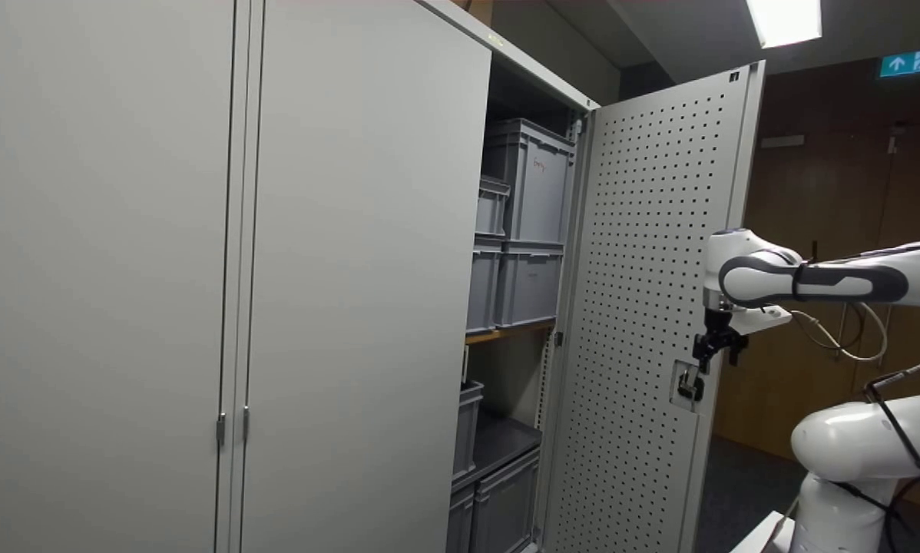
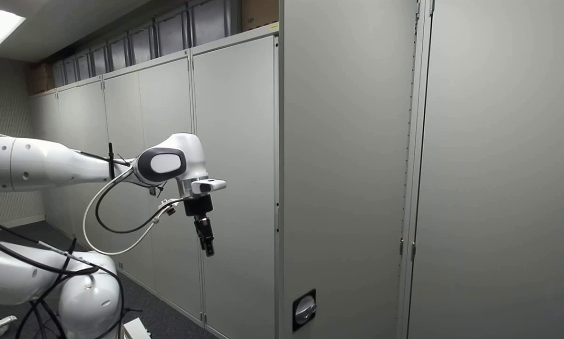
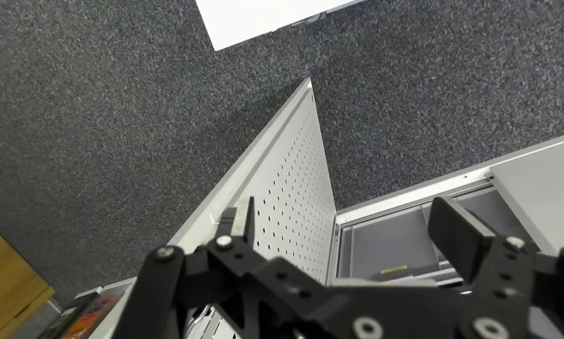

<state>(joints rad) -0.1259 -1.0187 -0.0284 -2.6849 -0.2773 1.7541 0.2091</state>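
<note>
Evidently, the thing nearest the pincer (image 3: pixel 342 212) is the perforated door (image 1: pixel 644 253) of a tall cabinet (image 1: pixel 368 269), swung open and upright. I judge it to be sheet metal: stiff, hardly fragile, too heavy to lift, yet likely to turn easily on its hinges, along the side farthest from the pincer. Its painted faces look smooth, so they are probably slippery, and a push at a slant may slide off. The holes seem too small to admit a finger. Probably the best hold is the folded free edge (image 3: pixel 246 165), with 1 finger on each face, or the rotary handle (image 2: pixel 304 310) on the outer face, which sticks out enough to press against. Force near that edge should gain more leverage than force near the hinges.

As for the pincer, its 2 fingers (image 3: pixel 456 240) stand wide apart, pointing down, with nothing held. The door is just beside it, free edge nearest; in the wrist view 1 finger overlaps that edge, but an exterior view shows a gap, so they appear not to touch. Just below the pincer, on the inner face, sits a black lock mechanism (image 1: pixel 689 385). Farther from the pincer, inside the cabinet, stand grey crates (image 1: pixel 537 184).
</note>
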